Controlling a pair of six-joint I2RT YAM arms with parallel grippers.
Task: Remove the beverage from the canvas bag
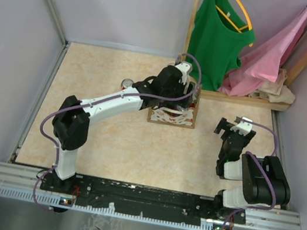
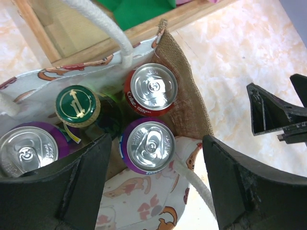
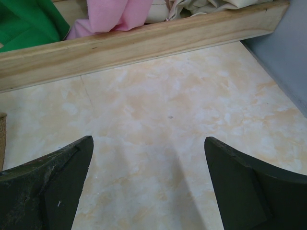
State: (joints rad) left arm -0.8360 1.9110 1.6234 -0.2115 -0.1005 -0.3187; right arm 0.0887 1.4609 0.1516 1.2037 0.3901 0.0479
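Over canvas bag point(image 1: 171, 117): L gripper point(image 2: 157, 143)

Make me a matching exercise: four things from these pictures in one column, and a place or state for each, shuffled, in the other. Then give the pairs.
Things
1. red can
2. green-capped bottle
3. pink cloth
4. right gripper

Places or states
A. jaws open over bare tabletop
B. in the canvas bag, against its burlap wall
C. draped behind the wooden rail
D. in the canvas bag, away from the burlap wall

Pairs: 1-B, 2-D, 3-C, 4-A
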